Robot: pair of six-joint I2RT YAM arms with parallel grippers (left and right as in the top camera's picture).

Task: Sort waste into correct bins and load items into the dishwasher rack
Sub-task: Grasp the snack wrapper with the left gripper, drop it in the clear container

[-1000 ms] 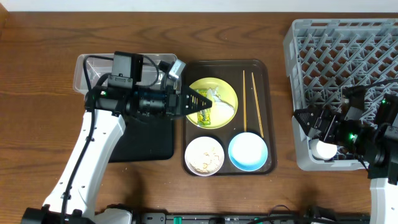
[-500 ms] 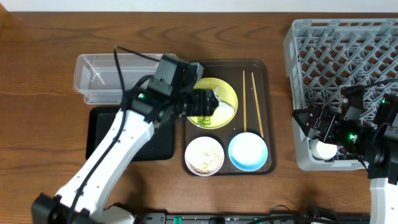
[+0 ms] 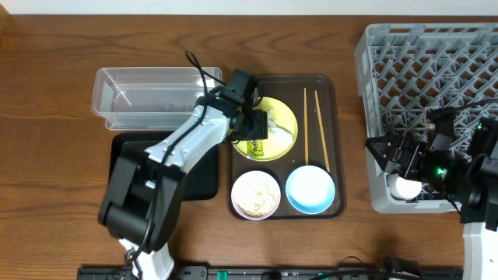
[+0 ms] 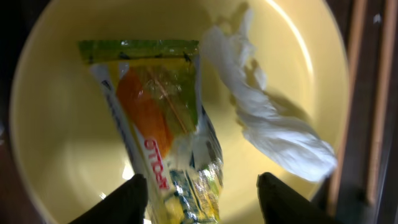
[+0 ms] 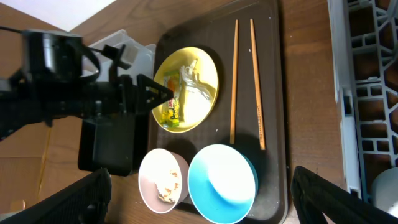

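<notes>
The yellow-green plate (image 3: 282, 109) lies on the brown serving tray. It holds the green-and-orange wrapper (image 3: 255, 145) and the crumpled white tissue (image 3: 282, 131). My left gripper (image 3: 255, 128) hangs close over the plate. In the left wrist view it is open (image 4: 205, 202), with its fingers on either side of the wrapper's (image 4: 158, 124) near end and the tissue (image 4: 273, 130) to the right. The white bowl (image 3: 255, 194) holds rice-like scraps, and the light-blue bowl (image 3: 310, 189) sits beside it. Two chopsticks (image 3: 306, 124) lie right of the plate. My right gripper (image 3: 387, 155) is open and empty at the grey rack's (image 3: 420, 62) near-left corner.
The clear tub (image 3: 148, 97) stands left of the brown serving tray (image 3: 333, 89). The flat black tray (image 3: 204, 180) lies in front of the tub, partly under my left arm. The right wrist view shows the plate (image 5: 202, 71), both bowls and the chopsticks (image 5: 234, 81).
My left gripper has swung right from the tub's edge to over the plate and dropped close to the wrapper. The right arm has not moved.
</notes>
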